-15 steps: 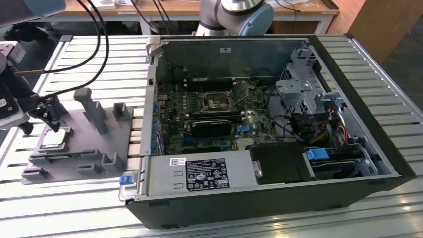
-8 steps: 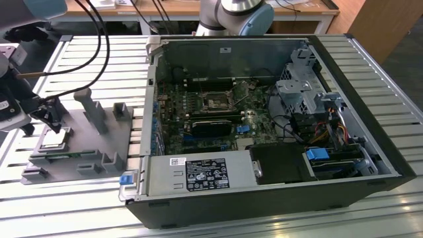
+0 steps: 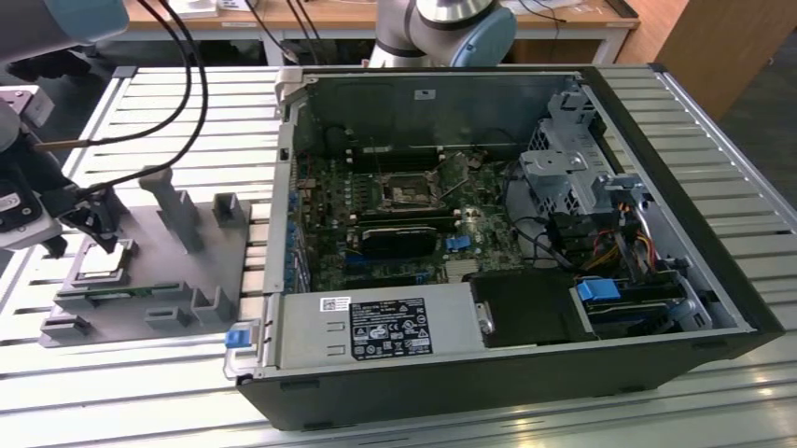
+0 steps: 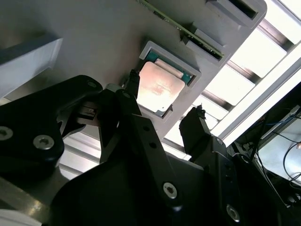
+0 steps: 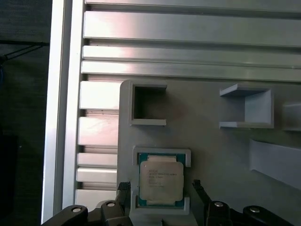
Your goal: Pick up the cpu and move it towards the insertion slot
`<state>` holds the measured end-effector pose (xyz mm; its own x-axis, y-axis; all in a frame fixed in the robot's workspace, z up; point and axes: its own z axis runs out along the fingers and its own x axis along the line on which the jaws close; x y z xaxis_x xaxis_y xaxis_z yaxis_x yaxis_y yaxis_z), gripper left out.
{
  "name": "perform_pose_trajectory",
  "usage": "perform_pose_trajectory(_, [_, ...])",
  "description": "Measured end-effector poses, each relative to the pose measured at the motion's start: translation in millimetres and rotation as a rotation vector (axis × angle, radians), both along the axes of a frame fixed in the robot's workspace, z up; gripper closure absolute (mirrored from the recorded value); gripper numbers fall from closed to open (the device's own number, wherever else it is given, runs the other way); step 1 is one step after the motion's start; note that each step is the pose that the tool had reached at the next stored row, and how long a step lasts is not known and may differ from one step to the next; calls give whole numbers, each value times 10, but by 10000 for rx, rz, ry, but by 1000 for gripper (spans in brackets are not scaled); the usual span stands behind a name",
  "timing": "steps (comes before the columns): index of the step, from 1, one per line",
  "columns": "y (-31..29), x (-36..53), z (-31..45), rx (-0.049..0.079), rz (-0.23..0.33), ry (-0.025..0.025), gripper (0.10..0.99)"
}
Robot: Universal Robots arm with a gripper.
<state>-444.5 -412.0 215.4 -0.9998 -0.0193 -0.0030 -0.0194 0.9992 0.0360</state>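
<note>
Barely started, I reckon. The open computer case [image 3: 524, 383] sits on the exterior view's right, and the grey tray [image 3: 162, 257] is on the exterior view's left, well apart from it. The gripper [image 4: 165, 95] hovers low over the tray, fingers spread either side of the cpu [image 5: 161, 181], not clamped. Lifting and carrying to the insertion slot [image 3: 408, 194] are left to do. The chip lies flat in its pocket: silvery top, thin greenish edge.

- I see a slatted aluminium desk [image 3: 174, 131] carrying everything.
- A grey tray [image 3: 156, 266] with upright posts lies at the exterior view's left.
- An open black computer case [image 3: 498, 378] lies beside it, with a silvery power supply [image 3: 373, 331] in the corner next to the tray.
- Black cables [image 3: 193, 84] hang above the tray.
</note>
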Motion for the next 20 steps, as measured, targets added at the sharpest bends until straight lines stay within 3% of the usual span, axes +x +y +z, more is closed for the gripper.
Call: perform_pose_trajectory(20, [0, 10, -158, -79, -1, 1, 467])
